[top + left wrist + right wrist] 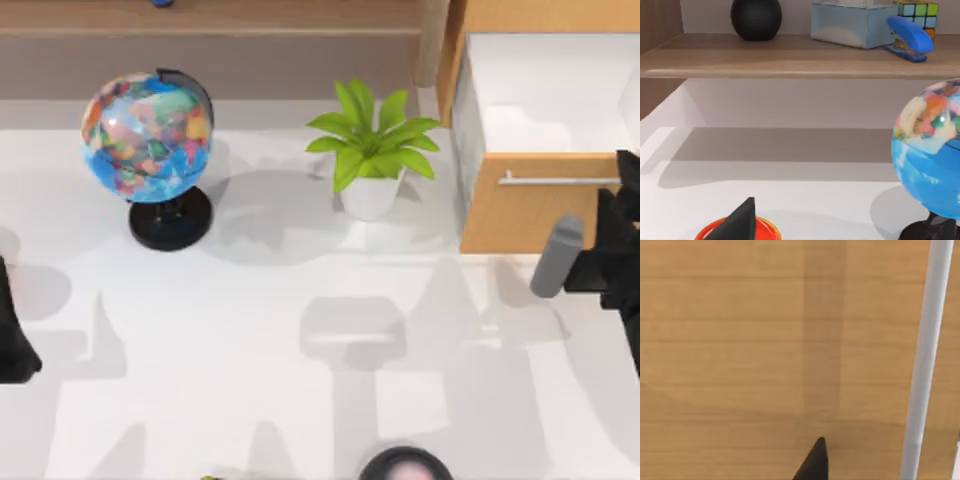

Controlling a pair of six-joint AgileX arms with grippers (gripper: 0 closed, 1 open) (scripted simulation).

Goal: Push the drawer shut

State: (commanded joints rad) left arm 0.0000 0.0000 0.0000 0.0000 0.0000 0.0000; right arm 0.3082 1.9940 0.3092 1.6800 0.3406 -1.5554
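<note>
Close before my right gripper [812, 462] is the drawer [520, 215] front (silver handle [925, 365] beside); drawer open; jaws' gap I cannot tell. Left arm parked at tabletop's left edge.

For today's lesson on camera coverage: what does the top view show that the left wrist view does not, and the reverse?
Top view alone: the open drawer with its silver handle, the potted plant and the right gripper at the drawer front. Left wrist view alone: the shelf's black ball, tissue box, stapler and puzzle cube. Both: the globe and white table.
</note>
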